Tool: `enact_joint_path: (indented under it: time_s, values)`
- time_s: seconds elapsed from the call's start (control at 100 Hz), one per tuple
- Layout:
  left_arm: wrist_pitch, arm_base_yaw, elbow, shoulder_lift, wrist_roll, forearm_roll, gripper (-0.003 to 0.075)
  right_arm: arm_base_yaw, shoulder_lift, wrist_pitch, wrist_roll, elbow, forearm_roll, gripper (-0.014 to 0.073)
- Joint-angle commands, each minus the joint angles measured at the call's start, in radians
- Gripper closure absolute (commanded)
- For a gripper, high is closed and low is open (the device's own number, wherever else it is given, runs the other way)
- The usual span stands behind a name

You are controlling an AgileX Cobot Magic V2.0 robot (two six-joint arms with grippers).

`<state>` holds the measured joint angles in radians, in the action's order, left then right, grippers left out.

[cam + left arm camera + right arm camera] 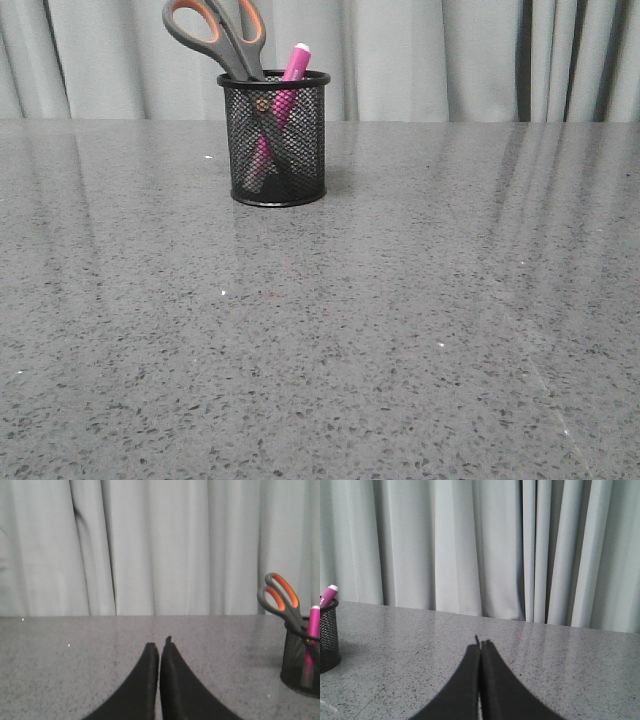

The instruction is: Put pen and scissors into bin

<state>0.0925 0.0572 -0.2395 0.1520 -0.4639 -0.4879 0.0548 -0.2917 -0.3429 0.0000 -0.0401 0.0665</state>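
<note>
Standing in the black wire-mesh bin near the far edge of the grey speckled table, both task items already appear stowed: the scissors go in blades down, their long axis leaning so that the grey, orange-lined handle loops rise above the rim and tip toward the robot's left, while the magenta pen leans the other way, its whitish cap poking just over the rim toward the right, its lower end crossing behind the blades inside the mesh. Neither arm shows in the front view. In the left wrist view the left gripper has its jaws together with nothing between them, well above bare table, and the bin lies well off to that arm's right side and further forward. In the right wrist view the right gripper likewise has its jaws pressed together and empty, the bin at the far left edge of its sight with only the pen cap showing. Judging by how much of the bin each wrist camera catches, the left arm looks the nearer. The task seems complete; no further grasp looks called for.
</note>
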Motion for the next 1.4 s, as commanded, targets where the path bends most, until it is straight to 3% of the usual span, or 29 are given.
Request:
enact_joint_path:
  time_s: [0.0,0.06,0.42,1.39]
  values:
    - [-0.05,-0.003,0.001,0.006,0.348,0.324,0.0742,-0.005,-0.003,-0.073,-0.015,-0.025,-0.001,0.0662]
    - [-0.05,-0.003,0.03,-0.005,0.437,0.41,0.0742,-0.005,-0.003,-0.073,-0.015,-0.025,-0.001,0.0662]
    - [-0.139,-0.003,0.267,-0.185,0.446,0.41,0.0742,-0.005,-0.003,-0.073,-0.015,-0.025,-0.001,0.0662]
    - [-0.121,0.001,0.265,-0.183,0.448,0.421,0.0742,-0.005,-0.003,-0.073,-0.015,-0.025,-0.001,0.0662]
